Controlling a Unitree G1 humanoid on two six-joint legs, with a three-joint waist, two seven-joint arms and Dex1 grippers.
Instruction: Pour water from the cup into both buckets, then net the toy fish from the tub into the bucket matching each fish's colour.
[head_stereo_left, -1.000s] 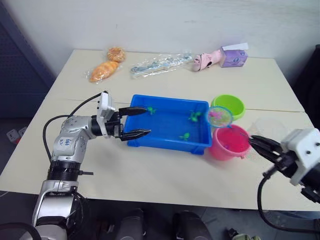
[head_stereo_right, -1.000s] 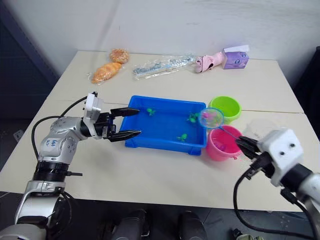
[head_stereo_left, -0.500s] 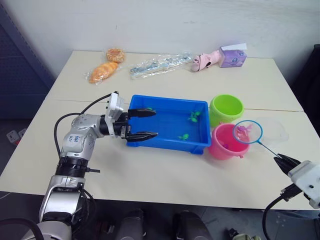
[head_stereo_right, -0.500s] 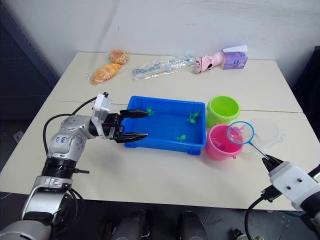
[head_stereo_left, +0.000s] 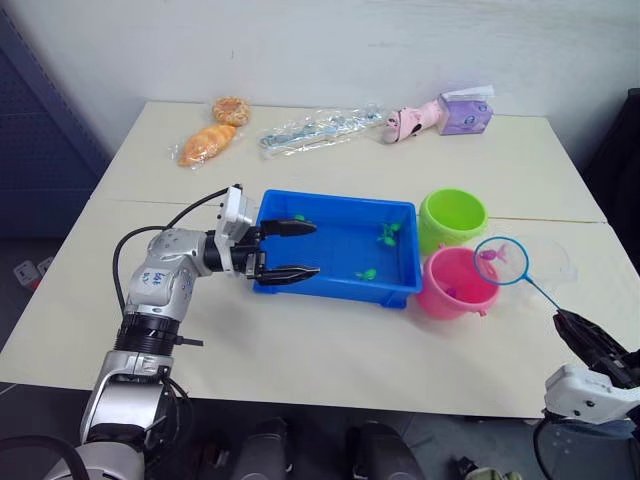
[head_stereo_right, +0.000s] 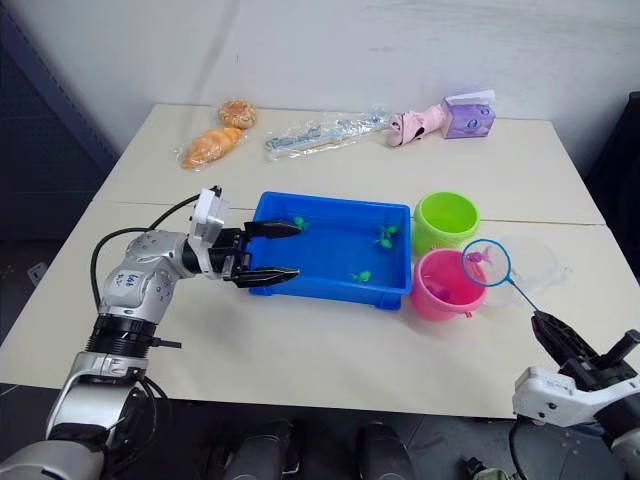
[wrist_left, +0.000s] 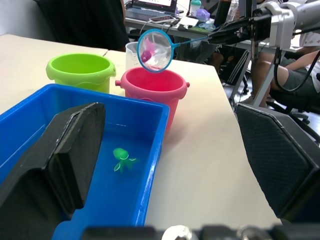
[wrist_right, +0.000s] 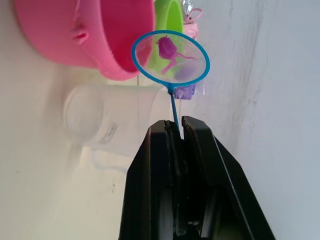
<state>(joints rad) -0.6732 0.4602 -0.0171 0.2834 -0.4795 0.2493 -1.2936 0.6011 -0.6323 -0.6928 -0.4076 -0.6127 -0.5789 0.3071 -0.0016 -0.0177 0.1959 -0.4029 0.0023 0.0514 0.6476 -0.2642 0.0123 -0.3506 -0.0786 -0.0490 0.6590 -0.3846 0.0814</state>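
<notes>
Left eye view: right gripper (head_stereo_left: 562, 317) has its fingers clamped on the net (head_stereo_left: 500, 260) handle, hoop holding a pink fish (head_stereo_left: 488, 256) just past the pink bucket (head_stereo_left: 457, 283) rim, toward the cup (head_stereo_left: 548, 258). Left gripper (head_stereo_left: 296, 249) gapes empty over the tub (head_stereo_left: 340, 285). No readable writing.

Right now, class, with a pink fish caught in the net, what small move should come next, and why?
Probably tip the net over the pink bucket. The right tool is shut on the handle, and the pink fish hangs in the hoop by the bucket's far rim, not yet dropped in.
</notes>
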